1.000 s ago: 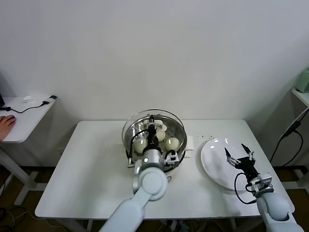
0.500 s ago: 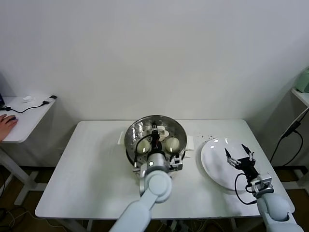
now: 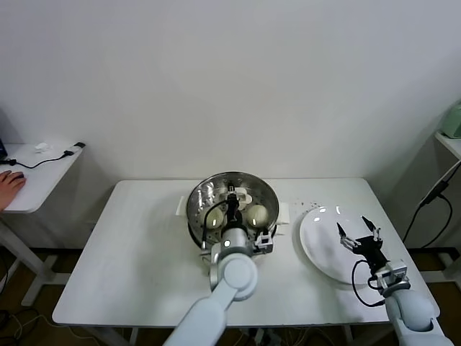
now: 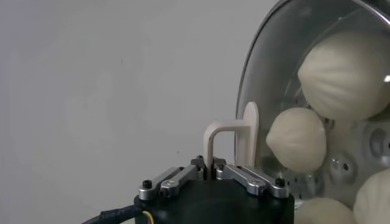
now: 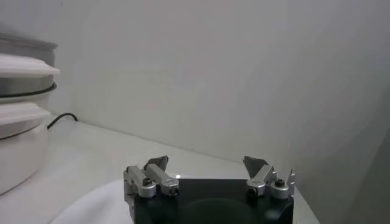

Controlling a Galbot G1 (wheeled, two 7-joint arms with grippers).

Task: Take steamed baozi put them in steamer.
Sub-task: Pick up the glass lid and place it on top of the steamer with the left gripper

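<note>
The steamer (image 3: 196, 207), a shiny steel pot on a cream base, stands mid-table with steamed baozi (image 3: 257, 213) inside. My left gripper (image 3: 232, 196) hovers over the pot, shut on the cream handle (image 4: 228, 135) of the glass lid (image 4: 262, 79). Through the glass I see buns (image 4: 350, 76) (image 4: 298, 140) on the perforated tray. My right gripper (image 3: 359, 232) stands open and holds nothing above the white plate (image 3: 320, 249); its own view shows the gripper (image 5: 207, 163) with jaws wide apart and the steamer (image 5: 21, 91) off to one side.
A small side table (image 3: 36, 173) with a person's hand (image 3: 10, 182) stands at the far left. A black cable (image 3: 434, 193) hangs at the right by a shelf edge. Small dark crumbs (image 3: 308, 201) dot the table behind the plate.
The left gripper has brought the glass lid down from above the steamer to sit low over it. The right arm has barely moved.
</note>
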